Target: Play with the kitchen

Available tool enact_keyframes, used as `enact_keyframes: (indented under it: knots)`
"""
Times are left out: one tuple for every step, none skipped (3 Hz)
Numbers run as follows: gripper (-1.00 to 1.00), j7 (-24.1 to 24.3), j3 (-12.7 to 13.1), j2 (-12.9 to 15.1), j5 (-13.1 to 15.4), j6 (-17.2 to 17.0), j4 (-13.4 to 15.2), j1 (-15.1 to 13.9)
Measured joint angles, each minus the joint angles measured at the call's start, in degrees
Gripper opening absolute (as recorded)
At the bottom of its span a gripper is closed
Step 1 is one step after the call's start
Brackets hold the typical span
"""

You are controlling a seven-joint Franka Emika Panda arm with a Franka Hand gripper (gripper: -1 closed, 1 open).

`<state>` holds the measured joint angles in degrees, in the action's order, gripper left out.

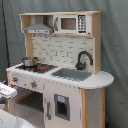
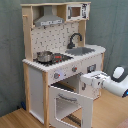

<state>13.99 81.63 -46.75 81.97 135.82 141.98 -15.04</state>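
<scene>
No legible writing on kitchen in either view. Kitchen stood against grey curtain, on wood floor; pale wood frame, white panels, tiled backsplash. Metal pot on stovetop, black curved faucet beside grey sink. Oven door hung open. White gripper near oven opening; finger state: cannot tell.

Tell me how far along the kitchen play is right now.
Done: the kitchen's oven door hangs open in the second exterior view. In hand: the gripper sits at the oven opening, holding nothing visible. Left: pot, knobs and faucet look untouched.
</scene>
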Motion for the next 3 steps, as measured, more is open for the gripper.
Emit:
enact_keyframes:
  knots:
    - [1.00, -0.2, 0.2, 0.0, -1.0, -2.3, -5.3, 2.8]
    - [1.00, 1.0, 1.6, 0.0, -2.9, -3.6, -9.9, 4.8]
    - [1.00, 4.6, 4.1, -0.1, -3.1, -4.7, -13.5, 4.9]
